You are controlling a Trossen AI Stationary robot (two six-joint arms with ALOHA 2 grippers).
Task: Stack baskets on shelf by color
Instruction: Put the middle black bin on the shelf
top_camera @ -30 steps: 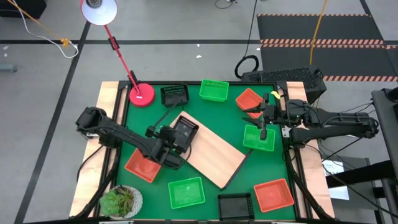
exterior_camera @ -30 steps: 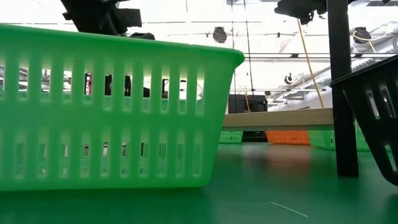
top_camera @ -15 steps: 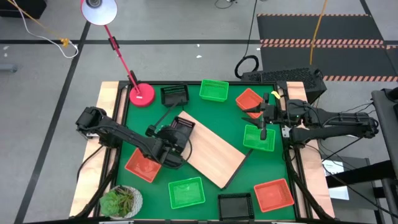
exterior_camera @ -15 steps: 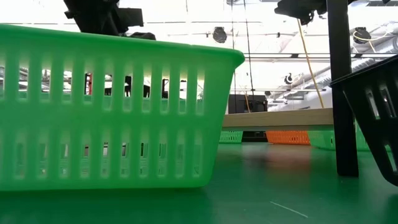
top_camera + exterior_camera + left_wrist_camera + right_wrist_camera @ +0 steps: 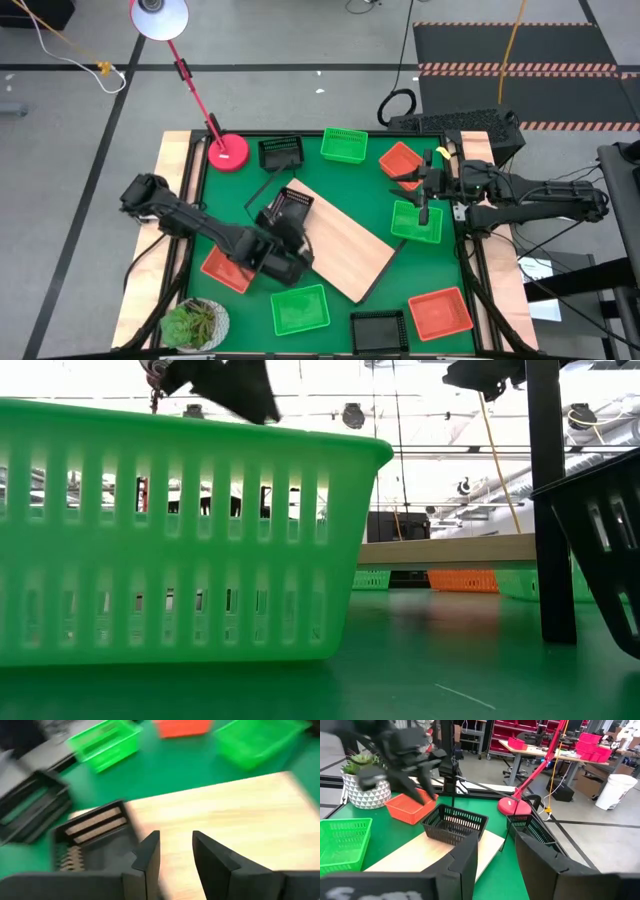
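On the light-wood shelf (image 5: 345, 250), at its upper-left end, a black basket (image 5: 290, 207) now sits alone; a second ago the left gripper (image 5: 281, 262) was over it with fingers together, and since then they have parted and the arm has lifted and shifted slightly toward the near-right, still over the board. Left wrist view agrees: fingers (image 5: 147, 857) apart with nothing between them, black basket (image 5: 95, 842) resting on the wood ahead. Read as a release: first black basket placed, black stack begun

Right gripper (image 5: 424, 200) unchanged over the last second, parked above the green basket (image 5: 417, 222) at the right side of the green mat (image 5: 375, 180); its fingers stand apart, nothing held

Remaining baskets all off the shelf:
- black (image 5: 281, 152) at the far edge, black (image 5: 379, 328) at the near edge
- green (image 5: 345, 145), green (image 5: 300, 309), green
- red-orange (image 5: 224, 270), (image 5: 400, 160) red-orange, (image 5: 439, 312) red-orange

Judgement: one of nine placed; nearest next black is the far-edge one, beside the red lamp base (image 5: 229, 152)
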